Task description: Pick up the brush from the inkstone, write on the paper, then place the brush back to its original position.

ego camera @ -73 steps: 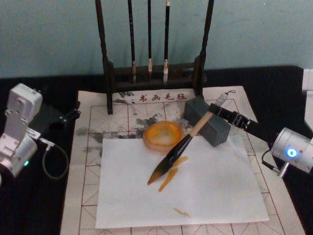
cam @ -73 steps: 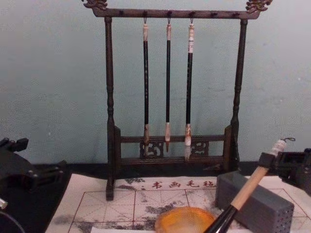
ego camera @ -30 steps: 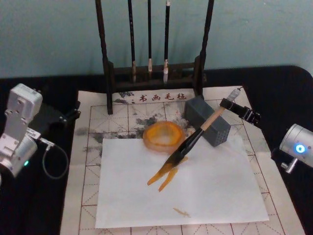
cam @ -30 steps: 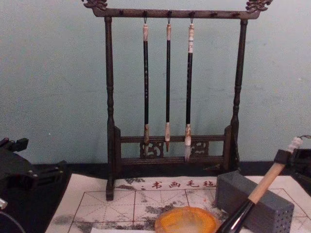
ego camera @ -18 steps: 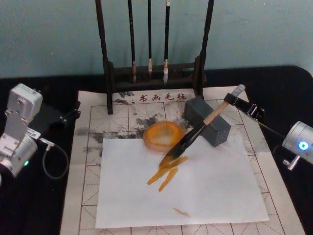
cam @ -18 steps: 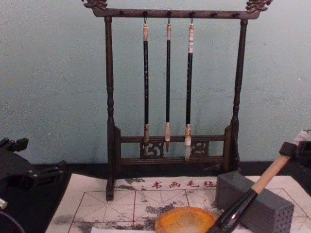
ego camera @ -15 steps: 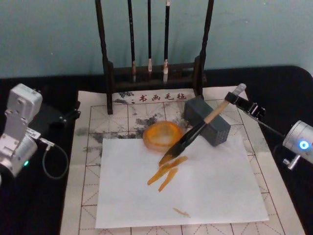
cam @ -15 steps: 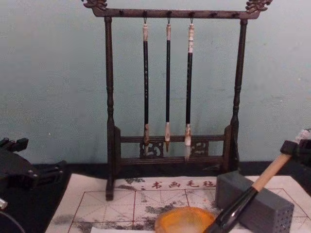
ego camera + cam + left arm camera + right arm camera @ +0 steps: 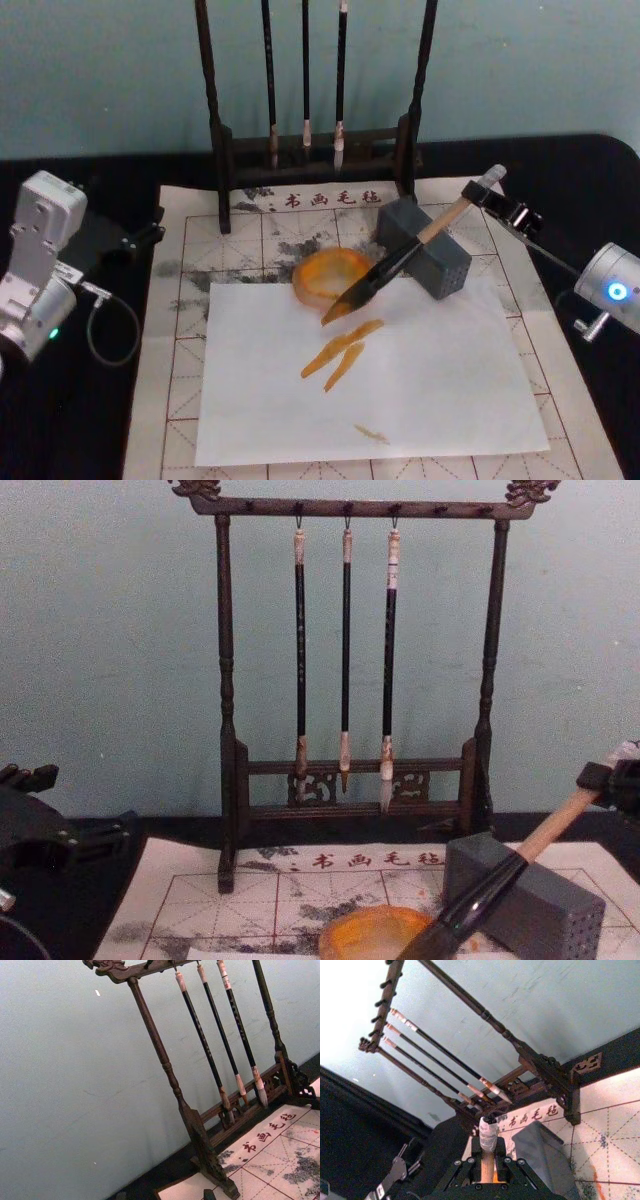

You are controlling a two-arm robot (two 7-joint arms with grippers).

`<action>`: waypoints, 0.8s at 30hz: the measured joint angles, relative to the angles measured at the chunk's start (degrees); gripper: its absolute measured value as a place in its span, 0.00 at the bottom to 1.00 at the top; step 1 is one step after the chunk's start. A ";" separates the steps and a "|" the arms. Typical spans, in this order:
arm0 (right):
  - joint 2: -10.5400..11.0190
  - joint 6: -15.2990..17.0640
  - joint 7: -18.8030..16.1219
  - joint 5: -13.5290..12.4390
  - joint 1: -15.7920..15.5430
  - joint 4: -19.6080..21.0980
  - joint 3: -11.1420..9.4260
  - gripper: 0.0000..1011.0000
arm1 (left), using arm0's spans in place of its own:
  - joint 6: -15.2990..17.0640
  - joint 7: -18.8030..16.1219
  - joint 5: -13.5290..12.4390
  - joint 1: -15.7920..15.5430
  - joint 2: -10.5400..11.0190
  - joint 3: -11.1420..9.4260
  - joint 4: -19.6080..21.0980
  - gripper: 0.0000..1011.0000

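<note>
The brush (image 9: 405, 254) slants over the grey inkstone block (image 9: 440, 262), its pale handle above the block. Its dark tip hangs at the rim of an orange dish (image 9: 325, 275). My right gripper (image 9: 480, 196) is shut on the handle just below the whitish end cap. The clamped handle (image 9: 487, 1166) shows in the right wrist view, and the brush (image 9: 500, 875) crosses the block (image 9: 540, 905) in the chest view. I cannot tell whether the shaft touches the block. The gridded paper (image 9: 190, 262) lies under a white sheet (image 9: 410, 390) that bears orange strokes (image 9: 340, 352). My left gripper (image 9: 135, 240) is parked off the paper's left edge.
A dark wooden rack (image 9: 315, 150) with three thin hanging brushes (image 9: 345, 650) stands at the paper's far edge, close behind the block. The black tabletop (image 9: 570, 190) surrounds the paper on both sides.
The brush has lifted off the white sheet and moved back and to the right toward the grey block. It left orange strokes on the sheet. The left arm has not moved.
</note>
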State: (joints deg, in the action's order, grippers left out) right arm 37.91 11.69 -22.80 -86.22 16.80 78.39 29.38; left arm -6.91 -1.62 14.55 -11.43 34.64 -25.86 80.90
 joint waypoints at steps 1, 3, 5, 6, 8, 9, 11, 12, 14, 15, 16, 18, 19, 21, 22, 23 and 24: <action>-0.10 -0.09 0.21 -0.06 0.04 -0.02 -0.02 0.18 | 0.00 0.00 0.00 0.00 0.00 0.00 0.00 0.99; -0.55 -0.31 1.04 -0.38 0.18 -0.14 -0.12 0.18 | 0.00 0.00 0.00 0.00 0.00 0.00 0.00 0.99; -0.84 -0.40 1.56 -0.65 0.29 -0.24 -0.16 0.18 | 0.00 0.00 0.00 0.00 0.00 0.00 0.00 0.99; -1.12 -0.47 2.06 -0.95 0.42 -0.37 -0.22 0.18 | 0.00 0.00 0.00 0.00 0.00 0.00 0.00 0.99; -1.41 -0.59 2.52 -1.25 0.55 -0.49 -0.30 0.18 | 0.00 0.00 0.00 0.00 0.00 0.00 0.00 0.99; -1.71 -0.82 3.02 -1.48 0.68 -0.63 -0.34 0.18 | 0.00 0.00 -0.01 0.00 0.00 0.00 0.00 0.99; -2.02 -1.07 3.53 -1.66 0.81 -0.71 -0.37 0.18 | 0.00 0.00 0.00 0.00 0.00 0.00 0.00 0.99; -2.34 -1.34 3.97 -1.78 0.97 -0.81 -0.40 0.18 | 0.00 0.00 0.00 0.00 0.00 0.00 0.00 0.99; -2.73 -1.58 4.45 -1.92 1.14 -0.97 -0.42 0.18 | 0.00 0.00 0.00 0.00 0.00 0.00 0.00 0.99; -3.15 -1.81 4.97 -2.04 1.35 -1.20 -0.43 0.18 | 0.00 0.00 -0.01 0.00 0.00 0.00 0.00 0.99; -3.15 -1.81 4.97 -2.04 1.35 -1.20 -0.43 0.18 | 0.00 0.00 0.00 0.00 0.00 0.00 0.00 0.99; -3.69 -2.17 5.63 -2.07 1.62 -1.53 -0.43 0.18 | 0.00 0.00 0.00 0.00 0.00 0.00 0.00 0.99; -3.89 -2.29 5.83 -2.07 1.72 -1.65 -0.43 0.18 | 0.00 0.00 0.00 0.00 0.00 0.00 0.00 0.99; -4.44 -2.68 6.33 -2.02 2.03 -2.05 -0.32 0.18 | 0.00 0.00 0.00 0.00 0.00 0.00 0.00 0.99; -4.59 -2.82 6.50 -1.91 2.12 -2.16 -0.28 0.18 | 0.00 0.00 0.00 0.00 0.00 0.00 0.00 0.99; -4.74 -2.93 6.63 -1.79 2.20 -2.27 -0.21 0.18 | 0.00 0.00 0.00 0.00 0.00 0.00 0.00 0.99; -5.03 -3.09 6.92 -1.53 2.38 -2.48 -0.11 0.18 | 0.00 0.00 0.00 0.00 0.00 0.00 0.00 0.99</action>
State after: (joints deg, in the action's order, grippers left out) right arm 32.88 8.60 -15.89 -87.75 19.17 75.90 29.27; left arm -6.91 -1.62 14.55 -11.43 34.65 -25.86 80.90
